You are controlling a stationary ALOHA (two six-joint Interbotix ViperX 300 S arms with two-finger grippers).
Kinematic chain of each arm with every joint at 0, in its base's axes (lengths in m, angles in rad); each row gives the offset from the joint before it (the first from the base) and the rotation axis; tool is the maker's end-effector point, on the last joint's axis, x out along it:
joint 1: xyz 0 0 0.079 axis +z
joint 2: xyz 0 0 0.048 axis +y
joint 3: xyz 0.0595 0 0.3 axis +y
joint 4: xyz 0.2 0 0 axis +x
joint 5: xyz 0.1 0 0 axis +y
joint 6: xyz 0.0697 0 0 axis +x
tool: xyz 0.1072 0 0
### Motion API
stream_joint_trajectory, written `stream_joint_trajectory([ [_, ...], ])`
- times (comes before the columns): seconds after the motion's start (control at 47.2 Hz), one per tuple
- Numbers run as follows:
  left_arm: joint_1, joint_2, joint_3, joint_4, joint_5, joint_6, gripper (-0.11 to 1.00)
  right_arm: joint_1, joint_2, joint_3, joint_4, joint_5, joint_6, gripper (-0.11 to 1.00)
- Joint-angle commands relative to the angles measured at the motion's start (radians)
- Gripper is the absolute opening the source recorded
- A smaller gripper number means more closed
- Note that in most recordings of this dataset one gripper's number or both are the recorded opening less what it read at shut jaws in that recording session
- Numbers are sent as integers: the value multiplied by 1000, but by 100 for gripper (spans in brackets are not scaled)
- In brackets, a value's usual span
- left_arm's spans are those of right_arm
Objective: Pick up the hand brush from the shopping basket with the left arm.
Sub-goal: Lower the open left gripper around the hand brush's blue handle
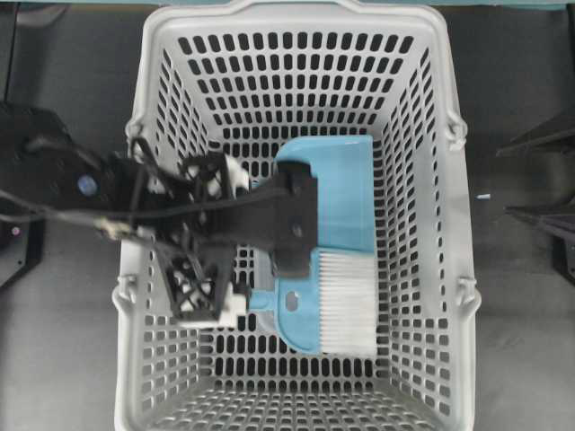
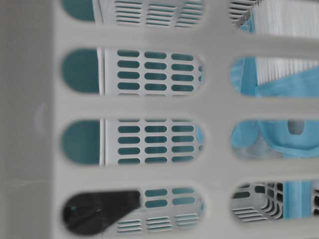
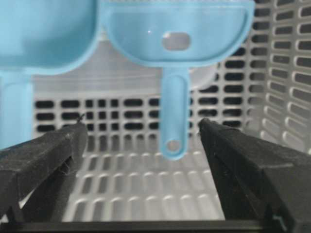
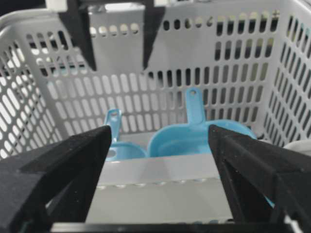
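Observation:
The hand brush [image 1: 346,301] lies flat on the floor of the shopping basket [image 1: 422,269], its white bristles to the right and its thin handle to the left. My left gripper [image 1: 193,229] hangs inside the basket by its left wall, open. In the left wrist view the brush [image 3: 177,29] points its handle tip down between the spread fingers of the left gripper [image 3: 142,124], nearer the right one and untouched. My right gripper [image 4: 159,128] stands open outside the basket's right wall, above the rim [image 4: 160,170], and holds nothing.
A light-blue dustpan [image 1: 337,193] lies flat beside the brush, toward the far wall, and also shows in the left wrist view [image 3: 43,34]. The basket's slotted walls close in on all sides. The table-level view looks through one wall [image 2: 30,119] at the bristles [image 2: 284,64].

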Motion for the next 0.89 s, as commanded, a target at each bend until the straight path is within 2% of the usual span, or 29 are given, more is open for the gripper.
stream_joint_trajectory([
  [0.0, -28, 23, -20, 2, -6, -11, 90, 0, 3, -11, 3, -12, 0, 77],
  [0.191, -35, 87, 25, 3, -17, -43, 90, 0, 2, -11, 3, -18, 2, 77],
  [0.466, -49, 92, 69, 3, -92, -94, 90, 0, 2, -2, 3, -18, 2, 77],
  [0.869, -72, 147, 100, 2, -132, -101, 90, 0, 2, 2, 3, -25, 3, 76],
])
